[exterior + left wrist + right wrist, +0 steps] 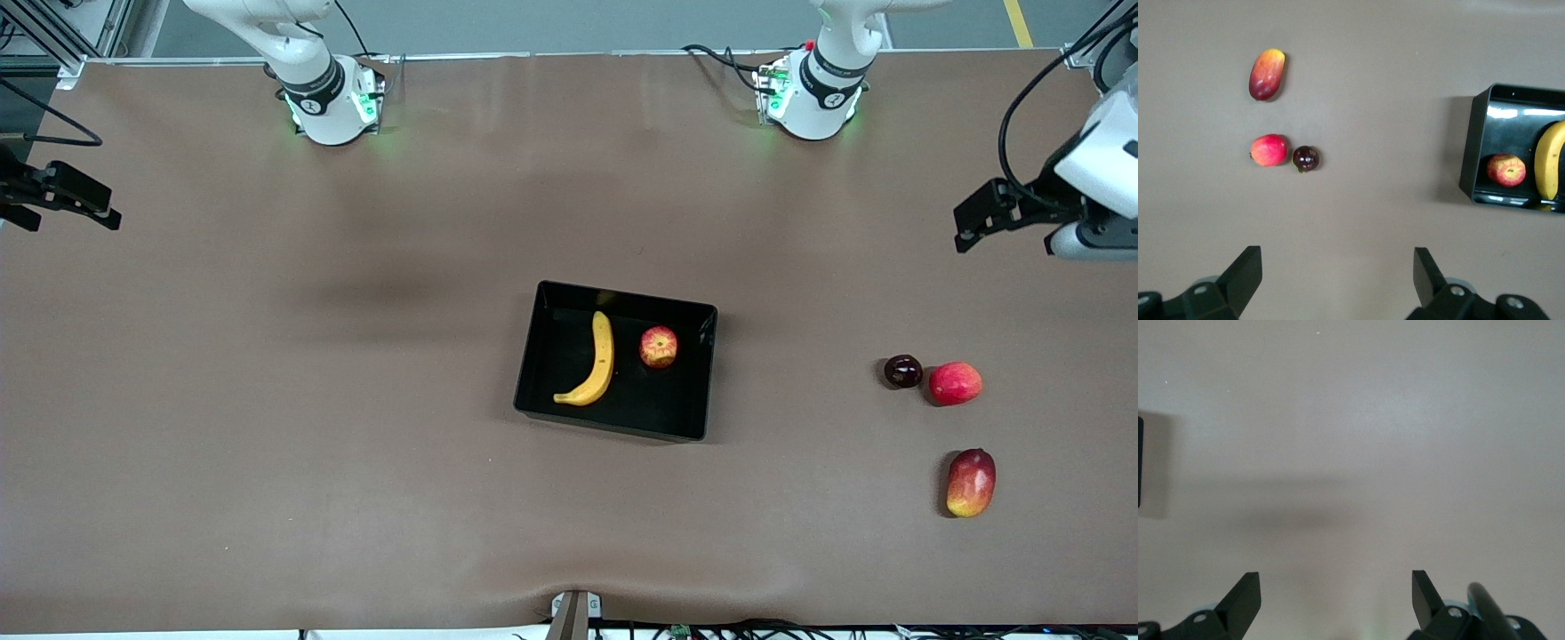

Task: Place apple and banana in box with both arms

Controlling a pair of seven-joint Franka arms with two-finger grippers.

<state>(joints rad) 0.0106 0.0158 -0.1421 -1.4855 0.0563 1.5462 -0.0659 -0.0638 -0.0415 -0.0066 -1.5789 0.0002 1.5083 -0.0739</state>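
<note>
The black box (530,356) sits mid-table. The yellow banana (596,363) and the streaked red apple (658,347) lie inside it, side by side and apart. My left gripper (962,229) is open and empty, up in the air over the left arm's end of the table. Its wrist view shows its fingers apart (1338,267) over bare table, with the box (1475,153), apple (1505,170) and banana (1550,160) at the edge. My right gripper (89,213) is open and empty over the right arm's end; in its own view (1336,590) only a sliver of the box (1139,460) shows.
Toward the left arm's end lie a smooth pinkish-red fruit (955,383) close beside a dark plum-like fruit (902,371), and a red-yellow mango (971,482) nearer the front camera. They also show in the left wrist view: mango (1267,73), red fruit (1269,149), dark fruit (1305,158).
</note>
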